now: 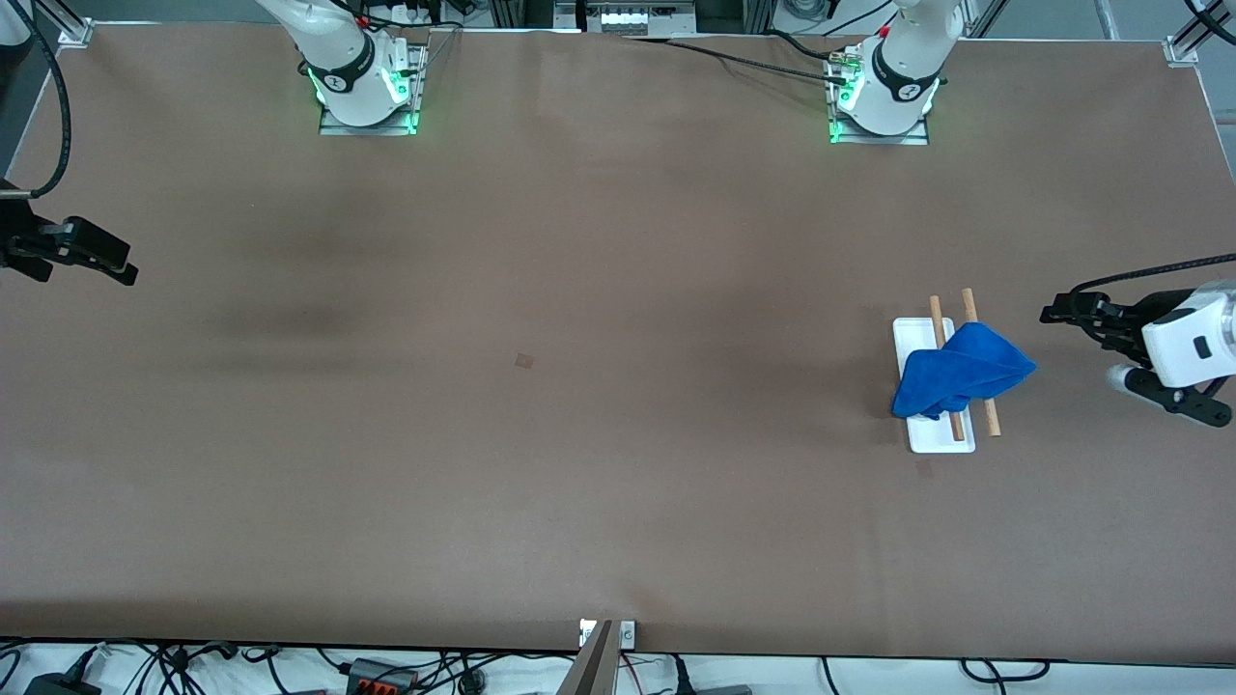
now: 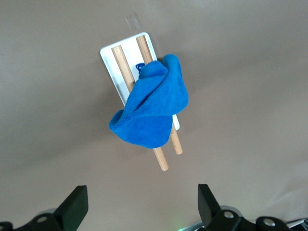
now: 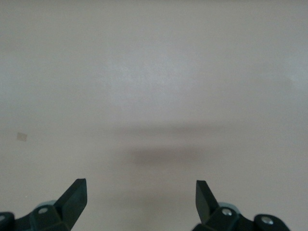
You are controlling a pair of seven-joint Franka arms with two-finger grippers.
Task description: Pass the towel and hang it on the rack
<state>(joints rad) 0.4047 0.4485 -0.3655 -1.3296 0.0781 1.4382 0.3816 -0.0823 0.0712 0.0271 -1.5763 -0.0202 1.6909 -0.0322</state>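
Nearest you, the brown table point(image 1: 579, 463) carries only the rack point(image 1: 932, 439), toward the left arm's end, with the blue towel point(image 1: 961, 381) draped over both wooden rods. You look finished with hanging, so next just confirm the cloth sits securely. Your left hand point(image 2: 142, 204) hovers beside the rack, fingers apart and empty; your right hand point(image 3: 139, 199) waits, likewise spread.

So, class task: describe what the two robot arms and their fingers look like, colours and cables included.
Both arms are white, with green lights glowing at their bases. The left gripper and right gripper are black, each with two wedge-shaped black fingers. Black cables trail to the wrists.
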